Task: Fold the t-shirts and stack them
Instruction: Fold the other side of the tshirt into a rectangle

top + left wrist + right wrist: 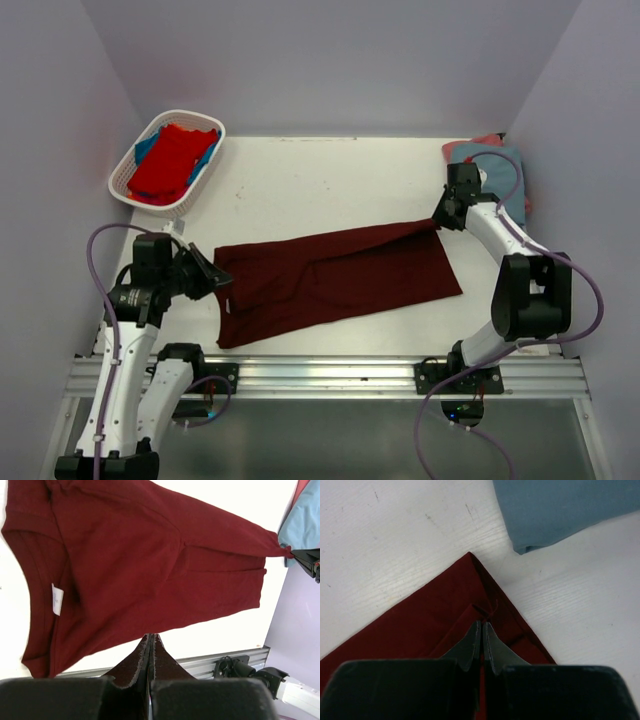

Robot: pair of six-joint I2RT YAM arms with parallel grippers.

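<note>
The dark maroon t-shirt (340, 280) lies on the white table, folded lengthwise, collar end to the left. It also shows in the left wrist view (140, 565) and the right wrist view (420, 625). My right gripper (438, 222) is shut on its far right corner (483, 625), and the cloth is drawn to a point there. My left gripper (225, 281) is shut, just over the shirt's left end (151, 637); I see no cloth between its jaws. A bright red t-shirt (165, 160) lies over a blue one (148, 145) in the basket.
The white slatted basket (118, 185) stands at the back left. A folded grey-blue t-shirt (505, 175) lies on a salmon pink one (480, 142) at the back right, close behind my right gripper. A metal rail (330, 375) runs along the near edge.
</note>
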